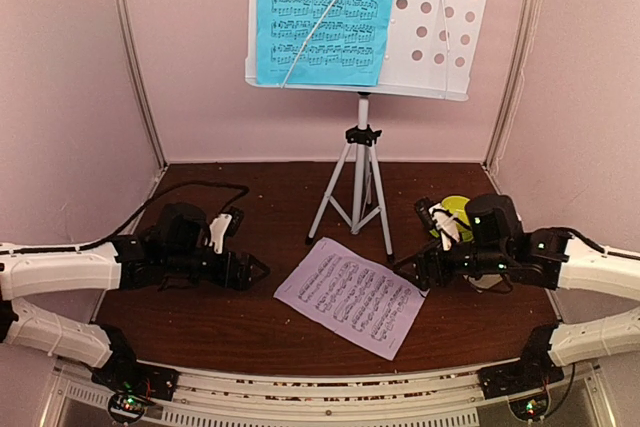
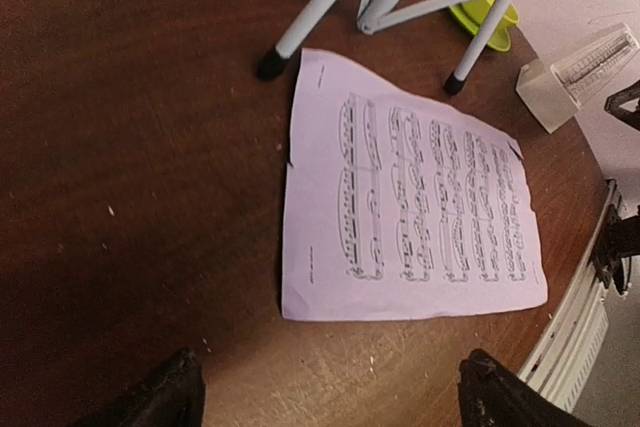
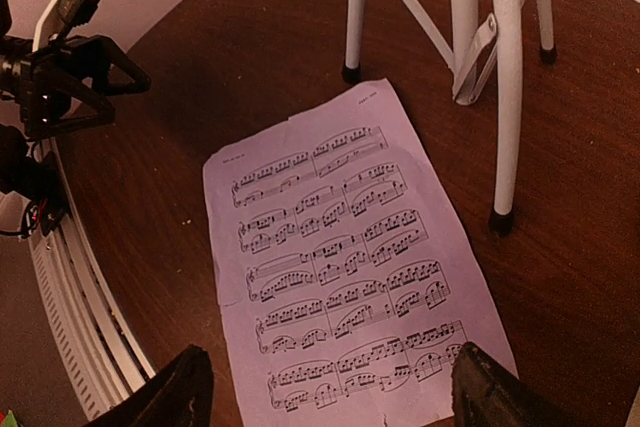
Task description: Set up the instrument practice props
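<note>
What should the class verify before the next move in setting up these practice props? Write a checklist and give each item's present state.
1. Left hand open and empty: ok.
2. Right hand open and empty: ok.
3. Lilac sheet lying flat on the table between the hands: ok.
4. Cyan sheet seated on the stand desk, left half: ok.
5. Desk's right half free for a second sheet: ok.
6. Metronome clear of the right arm: cannot tell, partly hidden.
</note>
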